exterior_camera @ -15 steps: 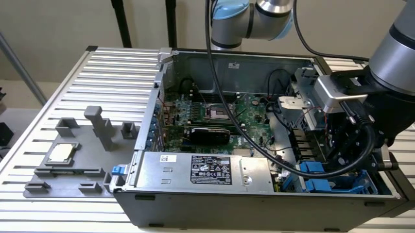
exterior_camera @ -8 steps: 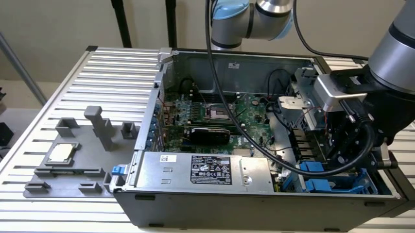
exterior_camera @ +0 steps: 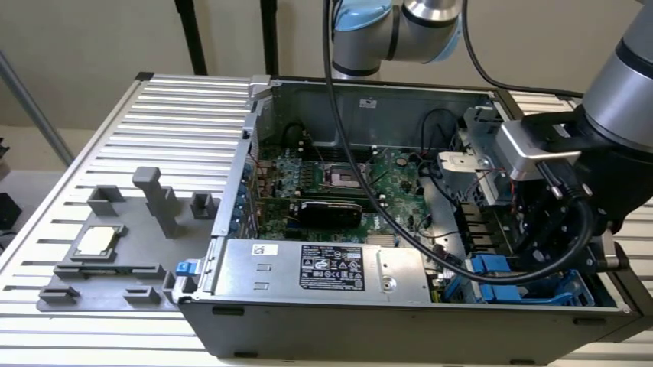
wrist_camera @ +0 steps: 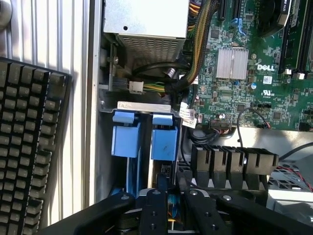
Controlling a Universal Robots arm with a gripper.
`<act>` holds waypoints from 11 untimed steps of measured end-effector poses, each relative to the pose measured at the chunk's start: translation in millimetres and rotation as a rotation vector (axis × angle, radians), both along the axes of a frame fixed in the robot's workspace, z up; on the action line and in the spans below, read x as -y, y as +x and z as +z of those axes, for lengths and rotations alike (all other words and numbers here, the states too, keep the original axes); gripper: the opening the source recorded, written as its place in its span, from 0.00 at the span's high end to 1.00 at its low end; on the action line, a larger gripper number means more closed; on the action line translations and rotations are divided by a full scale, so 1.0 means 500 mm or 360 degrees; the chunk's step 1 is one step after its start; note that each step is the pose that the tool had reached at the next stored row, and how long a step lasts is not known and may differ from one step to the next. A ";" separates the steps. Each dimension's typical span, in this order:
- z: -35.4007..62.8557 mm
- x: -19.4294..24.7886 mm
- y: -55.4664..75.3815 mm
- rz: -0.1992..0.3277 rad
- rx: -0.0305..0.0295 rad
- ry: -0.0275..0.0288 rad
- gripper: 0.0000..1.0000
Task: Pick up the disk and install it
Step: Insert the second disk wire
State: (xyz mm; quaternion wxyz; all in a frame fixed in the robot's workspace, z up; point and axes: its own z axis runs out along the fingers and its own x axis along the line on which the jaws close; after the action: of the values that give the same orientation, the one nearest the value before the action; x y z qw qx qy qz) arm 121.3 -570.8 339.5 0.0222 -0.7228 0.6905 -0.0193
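The hand (wrist_camera: 168, 196) is lowered inside the open computer case (exterior_camera: 357, 329), by the blue drive bay (wrist_camera: 144, 139). Whether its fingers grip anything cannot be told. A keyboard (wrist_camera: 29, 147) lies on the slatted surface (exterior_camera: 173, 115).

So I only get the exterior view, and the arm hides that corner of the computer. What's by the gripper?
Observer: The wrist view shows two blue frames standing side by side in the drive bay, close to the gripper.
Operator: Anything outside the box there?
Observer: A black keyboard lies on the slatted table, along the case wall.
Operator: And the circuit board?
Observer: It reads DELL beside a silver heatsink.
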 end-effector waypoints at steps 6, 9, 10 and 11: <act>-0.002 0.0014 0.000 0.0000 0.00001 0.00011 0.80; 0.000 -0.0029 0.000 0.0000 0.00000 0.00017 0.80; 0.001 -0.0049 0.000 0.0000 0.00000 0.00014 0.80; 0.001 -0.0065 0.000 0.0000 0.00000 0.00014 0.80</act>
State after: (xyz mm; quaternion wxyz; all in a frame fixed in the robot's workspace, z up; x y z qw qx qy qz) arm 121.4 -567.5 340.1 0.0225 -0.7228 0.6904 -0.0190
